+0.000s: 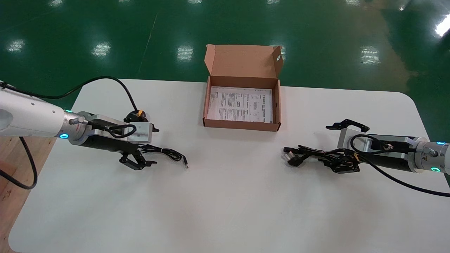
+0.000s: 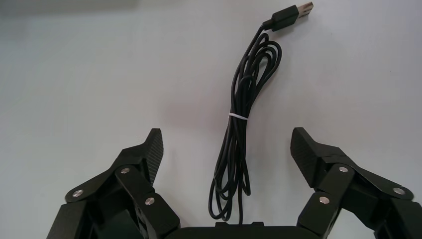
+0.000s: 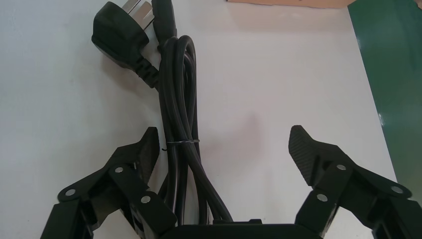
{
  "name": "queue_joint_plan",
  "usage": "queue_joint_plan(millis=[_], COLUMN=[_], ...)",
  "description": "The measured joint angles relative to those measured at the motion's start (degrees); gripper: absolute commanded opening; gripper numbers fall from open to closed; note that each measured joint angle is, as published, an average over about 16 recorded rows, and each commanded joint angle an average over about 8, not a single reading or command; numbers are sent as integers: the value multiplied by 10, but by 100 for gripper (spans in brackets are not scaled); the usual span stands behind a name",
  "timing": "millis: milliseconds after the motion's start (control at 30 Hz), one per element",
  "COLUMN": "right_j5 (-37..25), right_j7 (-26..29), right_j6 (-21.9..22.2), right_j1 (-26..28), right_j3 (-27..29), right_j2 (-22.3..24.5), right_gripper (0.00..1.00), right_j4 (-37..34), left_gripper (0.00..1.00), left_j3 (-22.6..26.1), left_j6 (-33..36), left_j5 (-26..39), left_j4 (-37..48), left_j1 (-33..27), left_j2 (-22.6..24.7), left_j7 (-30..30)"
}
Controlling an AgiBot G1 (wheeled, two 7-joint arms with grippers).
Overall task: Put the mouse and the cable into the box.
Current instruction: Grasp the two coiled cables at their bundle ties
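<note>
Head view, contents listed by size.

1. White rounded-corner table (image 1: 225, 211): bears everything below.
2. Open brown cardboard box (image 1: 242, 125): stands at the far middle of the table with its lid upright. A printed paper sheet (image 1: 240, 104) lies flat inside. Neither task item is in it yet.
3. Left gripper (image 1: 155, 146): low over the table's left side, jaws spread wide, holding nothing. The thin cable lies between them.
4. Right gripper (image 1: 327, 144): low over the right side, jaws equally wide and empty, straddling the thick cord.
5. Thick black power cord with moulded plug (image 3: 179, 99): coiled and tied at mid-length, well apart from the box. In the right wrist view it lies close against one finger, not centred.
6. Thin black USB cable (image 2: 244, 94): looped and bound with a white tie (image 2: 238, 116), centred between the left fingers, plug end pointing away from the wrist.
7. Mouse: not identifiable with certainty in any view.

Handling note (judgement): the step in hand appears to be the grasp.
- Close on each bundle near its tie so the loops do not spill.
- The right gripper would do well to centre the cord first, lest the near finger push it aside.
- Lift clear of the box wall before lowering in.
</note>
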Motion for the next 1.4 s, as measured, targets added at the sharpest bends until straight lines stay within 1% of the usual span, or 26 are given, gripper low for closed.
queue_joint_plan(millis=[1400], right_j5=[0], right_j7=[1], right_j6=[-3], right_j1=[-2], right_j3=[-1], right_j2=[4], right_gripper=[0], right_j4=[8], left_gripper=[0], left_j3=[-2], left_j6=[6], left_j5=[-3], left_j4=[-6], left_j1=[0], left_j2=[-4], left_j7=[-4])
